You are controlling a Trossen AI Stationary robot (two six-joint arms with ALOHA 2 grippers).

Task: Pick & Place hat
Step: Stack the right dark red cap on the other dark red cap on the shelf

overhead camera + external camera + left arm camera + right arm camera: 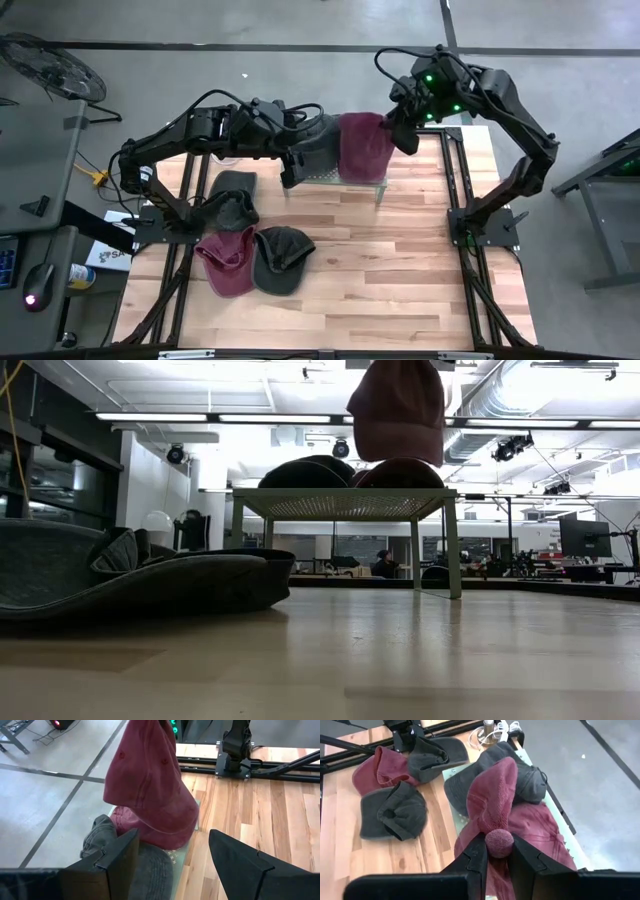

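My right gripper (393, 127) is shut on a maroon hat (365, 145), which hangs over a small raised mesh stand (350, 180) at the table's far middle. The low view shows this hat (398, 410) above the stand (345, 503). On the stand lie a dark grey hat (315, 145) and a second maroon hat (537, 827), crowns up. My left gripper (172, 865) stands open above the stand's left part, over the grey hat (100, 832), touching nothing. My right gripper pinches a bunched-up fold of the maroon hat (499, 843) between its two fingers. The fingers slant down from the table's far right. The hat hangs below them over the stand; whether its lower edge (165, 837) touches the hats there, I cannot tell.
Three more hats lie on the wooden table near its left side: a grey one (232, 195), a maroon one (228, 262) and another grey one (282, 260). The table's right half shows bare wood (400, 260). Black frame rails run along both sides.
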